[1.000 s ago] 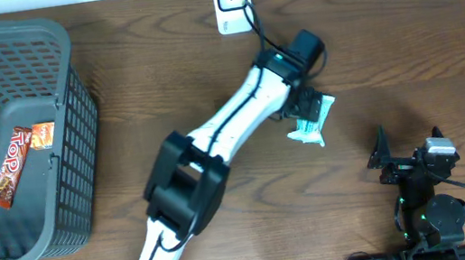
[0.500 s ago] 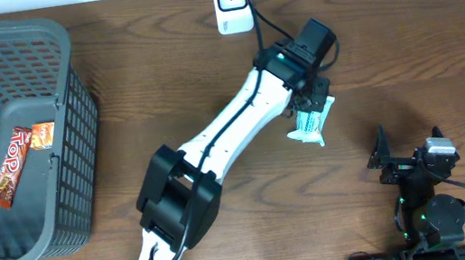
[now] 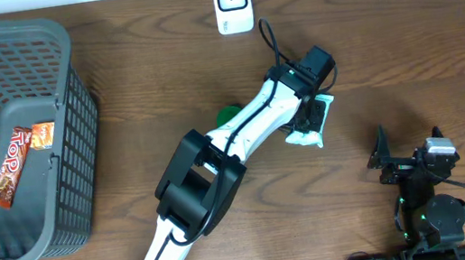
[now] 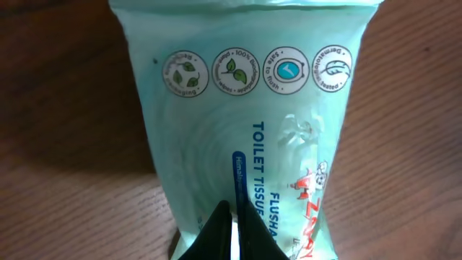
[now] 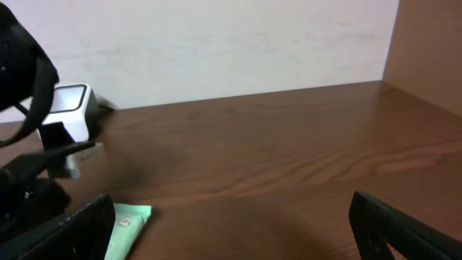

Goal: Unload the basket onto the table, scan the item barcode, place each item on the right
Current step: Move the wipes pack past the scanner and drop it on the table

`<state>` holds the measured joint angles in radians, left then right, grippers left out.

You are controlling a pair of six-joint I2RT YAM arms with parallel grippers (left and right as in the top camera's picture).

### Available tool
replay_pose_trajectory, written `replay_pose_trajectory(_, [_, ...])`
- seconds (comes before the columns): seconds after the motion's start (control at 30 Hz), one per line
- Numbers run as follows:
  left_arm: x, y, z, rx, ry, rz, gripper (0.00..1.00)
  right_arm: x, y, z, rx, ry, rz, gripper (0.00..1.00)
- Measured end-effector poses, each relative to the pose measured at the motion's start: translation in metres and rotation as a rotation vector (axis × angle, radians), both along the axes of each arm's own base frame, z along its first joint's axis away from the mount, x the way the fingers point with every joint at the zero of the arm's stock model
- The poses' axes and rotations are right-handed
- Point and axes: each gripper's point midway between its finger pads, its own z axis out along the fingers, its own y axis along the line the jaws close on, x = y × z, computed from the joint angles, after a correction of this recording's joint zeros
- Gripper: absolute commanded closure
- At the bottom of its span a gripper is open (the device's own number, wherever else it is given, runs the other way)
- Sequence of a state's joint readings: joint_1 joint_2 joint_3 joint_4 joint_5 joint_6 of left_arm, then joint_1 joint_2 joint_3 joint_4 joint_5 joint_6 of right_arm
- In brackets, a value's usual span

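Observation:
The item is a mint-green pack of flushable toilet tissue, lying flat on the wooden table right of centre. It fills the left wrist view, printed side up, and no barcode shows on that face. My left gripper is down on the pack's near end, its black fingers pressed together with a thin strip of wrapper between them. The white scanner stands at the table's back edge. My right gripper rests open near the front right, holding nothing, with the pack's corner by its left finger.
A grey mesh basket stands at the far left with a red-orange candy bar inside. A black cable runs along the left arm. A small green object peeks out from beside the left arm.
The left gripper came down onto the pack and went from open to shut. The arm swung slightly and the pack shifted a little to the left. The right arm stayed still.

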<state>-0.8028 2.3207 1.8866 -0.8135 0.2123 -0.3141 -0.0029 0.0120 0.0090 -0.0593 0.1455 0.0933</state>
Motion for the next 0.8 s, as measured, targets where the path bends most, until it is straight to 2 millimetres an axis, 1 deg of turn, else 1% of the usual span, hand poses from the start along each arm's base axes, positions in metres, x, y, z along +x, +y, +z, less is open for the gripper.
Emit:
replay_pose_trajectory(0.17, [-0.001, 0.001, 0.001, 0.006, 0.000, -0.014, 0.93, 0.000, 0.000, 0.000, 0.000, 0.000, 0.000, 0.01])
replay_pose_trajectory(0.23, [-0.004, 0.009, 0.003, 0.042, 0.009, -0.023, 0.93, 0.000, 0.000, 0.000, 0.000, 0.000, 0.000, 0.01])
replay_pose_trajectory(0.27, [-0.006, 0.015, 0.005, 0.068, 0.009, -0.027, 0.86, 0.000, 0.000, 0.000, 0.000, 0.000, 0.000, 0.01])
replay_pose_trajectory(0.3, [-0.005, 0.022, 0.014, 0.097, -0.010, -0.039, 0.72, 0.000, 0.000, 0.000, 0.000, 0.000, 0.000, 0.01])
replay_pose_trajectory(0.37, [0.000, 0.029, 0.038, 0.121, -0.063, -0.056, 0.36, 0.000, 0.000, 0.000, 0.000, 0.000, 0.000, 0.01])
replay_pose_trajectory(0.4, [0.004, 0.031, 0.055, 0.119, -0.104, -0.065, 0.21, 0.000, 0.000, 0.000, 0.000, 0.000, 0.000, 0.01])
replay_pose_trajectory(0.43, [0.010, 0.031, 0.080, 0.100, -0.162, -0.064, 0.10, 0.000, 0.000, 0.000, 0.000, 0.000, 0.000, 0.01])
replay_pose_trajectory(0.47, [0.017, 0.032, 0.109, 0.072, -0.229, -0.068, 0.02, 0.000, 0.000, 0.000, 0.000, 0.000, 0.000, 0.01])
replay_pose_trajectory(0.5, [0.022, 0.034, 0.143, 0.033, -0.304, -0.061, 0.00, 0.000, 0.000, 0.000, 0.000, 0.000, 0.000, 0.01])
replay_pose_trajectory(0.53, [0.027, 0.040, 0.185, -0.017, -0.392, -0.049, 0.02, 0.000, 0.000, 0.000, 0.000, 0.000, 0.000, 0.01])
replay_pose_trajectory(0.57, [0.029, 0.047, 0.217, -0.055, -0.453, -0.032, 0.02, 0.000, 0.000, 0.000, 0.000, 0.000, 0.000, 0.01])
replay_pose_trajectory(0.6, [0.032, 0.064, 0.261, -0.103, -0.537, -0.003, 0.02, 0.000, 0.000, 0.000, 0.000, 0.000, 0.000, 0.01])
replay_pose_trajectory(0.63, [0.032, 0.082, 0.294, -0.139, -0.597, 0.030, 0.02, 0.000, 0.000, 0.000, 0.000, 0.000, 0.000, 0.01])
replay_pose_trajectory(0.67, [0.033, 0.108, 0.328, -0.168, -0.662, 0.080, 0.02, 0.000, 0.000, 0.000, 0.000, 0.000, 0.000, 0.01])
replay_pose_trajectory(0.7, [0.033, 0.138, 0.357, -0.182, -0.719, 0.137, 0.02, 0.000, 0.000, 0.000, 0.000, 0.000, 0.000, 0.01])
replay_pose_trajectory(0.73, [0.033, 0.175, 0.380, -0.181, -0.767, 0.212, 0.02, 0.000, 0.000, 0.000, 0.000, 0.000, 0.000, 0.01])
replay_pose_trajectory(0.77, [0.033, 0.209, 0.396, -0.167, -0.799, 0.284, 0.02, 0.000, 0.000, 0.000, 0.000, 0.000, 0.000, 0.01])
replay_pose_trajectory(0.8, [0.032, 0.239, 0.405, -0.147, -0.819, 0.356, 0.02, 0.000, 0.000, 0.000, 0.000, 0.000, 0.000, 0.01])
